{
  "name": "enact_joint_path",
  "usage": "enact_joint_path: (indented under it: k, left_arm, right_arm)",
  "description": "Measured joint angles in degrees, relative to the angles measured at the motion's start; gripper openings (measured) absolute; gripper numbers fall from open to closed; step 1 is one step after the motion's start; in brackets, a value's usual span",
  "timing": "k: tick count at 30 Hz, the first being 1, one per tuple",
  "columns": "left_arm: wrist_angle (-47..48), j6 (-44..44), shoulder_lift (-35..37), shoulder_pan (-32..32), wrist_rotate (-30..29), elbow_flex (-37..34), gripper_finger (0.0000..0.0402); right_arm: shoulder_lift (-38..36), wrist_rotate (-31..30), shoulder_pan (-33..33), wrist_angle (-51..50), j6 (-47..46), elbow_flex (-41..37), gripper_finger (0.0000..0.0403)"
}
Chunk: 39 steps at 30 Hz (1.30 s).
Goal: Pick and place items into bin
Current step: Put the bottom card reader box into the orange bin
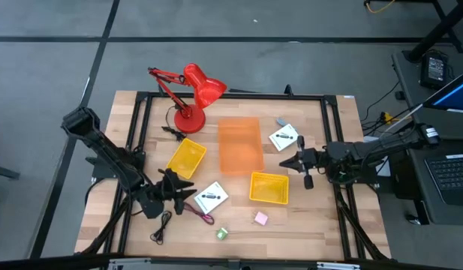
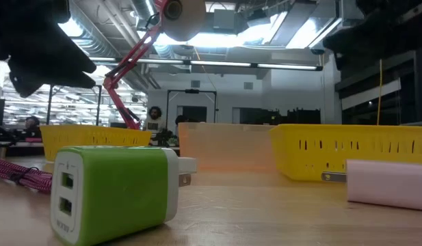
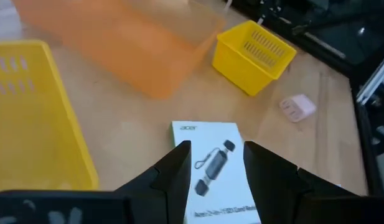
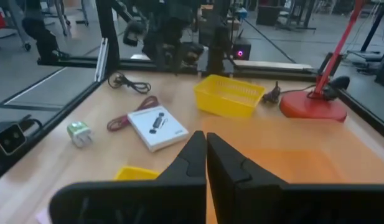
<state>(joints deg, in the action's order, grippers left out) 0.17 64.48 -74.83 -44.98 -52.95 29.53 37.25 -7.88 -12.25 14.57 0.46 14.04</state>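
While the left gripper [image 1: 184, 193] hovers with fingers spread beside the white square card [image 1: 210, 197] — in front of the translucent orange bin [image 1: 240, 144] — the right gripper [image 1: 291, 163], fingers pressed together, is in motion right of that bin.

Arms: two, dark, slim, jointed segments with bulkier housings at the joints.
Left gripper [image 3: 216, 163]: two black matte fingers, wedge-shaped, tapering to blunt tips, on a wide black bar.
Right gripper [image 4: 206, 151]: the same black tapered fingers on a broad black body.
Cables: dark, along the right arm.
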Motion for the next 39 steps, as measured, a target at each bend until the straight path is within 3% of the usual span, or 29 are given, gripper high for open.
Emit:
enact_joint_path:
  k: [13,20,25,34,39]
  left_arm:
    - [-0.4,-1.2,0.0,0.4,0.5,0.0,0.0143]
    - [-1.2,-7.9,0.0,0.4,3.4,0.0,0.0143]
    - [-3.4,-11.4,1.0,0.4,10.3,0.0,0.0143]
    - [-3.4,-16.3,3.0,0.3,15.3,0.0,0.0143]
    - [-2.6,-18.4,4.0,-1.1,19.0,0.0,0.0143]
  right_arm:
    - [23.9,0.6,0.0,1.3,1.1,13.9,0.0000]
    - [39.6,9.0,-0.5,11.5,-1.5,19.5,0.0000]
    - [49.7,9.1,-1.8,1.0,-1.7,30.1,0.0000]
    - [66.5,9.1,-3.1,-10.5,-1.8,47.0,0.0000]
    - [73.9,9.0,-3.3,-22.6,-5.3,57.8,0.0000]
